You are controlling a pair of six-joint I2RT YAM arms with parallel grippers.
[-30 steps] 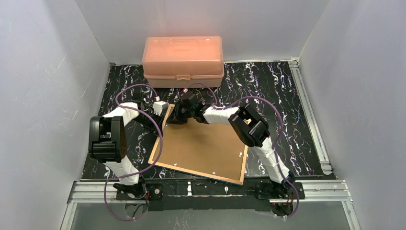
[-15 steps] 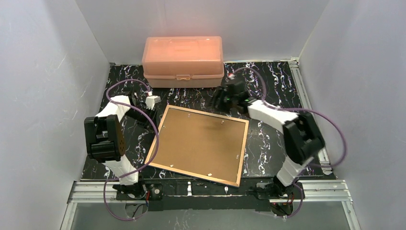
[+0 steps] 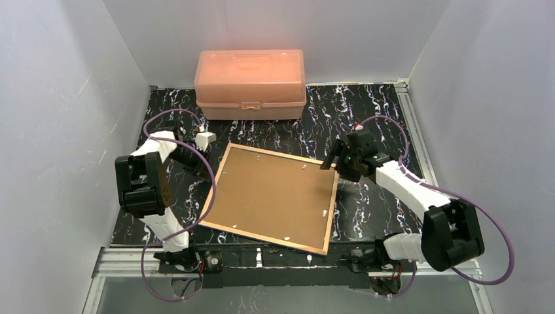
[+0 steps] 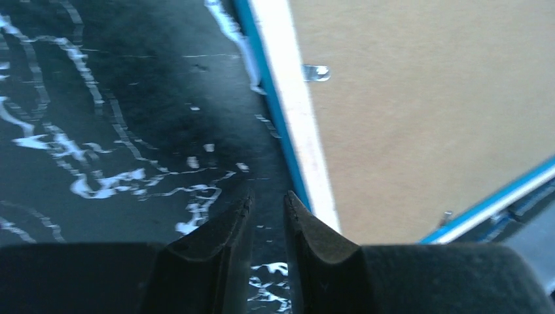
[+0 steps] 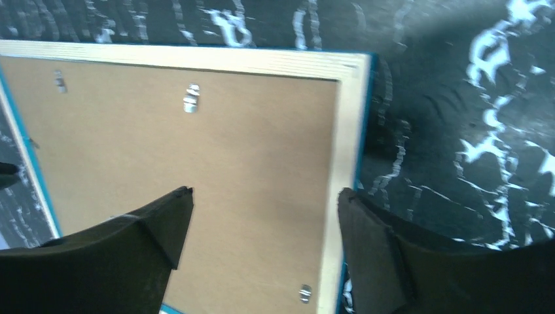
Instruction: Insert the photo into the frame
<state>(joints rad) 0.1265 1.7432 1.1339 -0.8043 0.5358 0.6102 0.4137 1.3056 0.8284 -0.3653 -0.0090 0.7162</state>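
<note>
Top external is showing me the frame [image 3: 271, 196] lying backing-up on the counter [image 3: 366, 111] between both arms, and only the wrist views are revealing its blue edge. My left hand [image 4: 268, 196] is pointing down just beside its rim, barely parted and empty. My right hand [image 5: 265, 191] is gaping wide, empty, over a corner.

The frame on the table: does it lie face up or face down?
Face down: the frame shows its brown backing and small metal clips upward.
</note>
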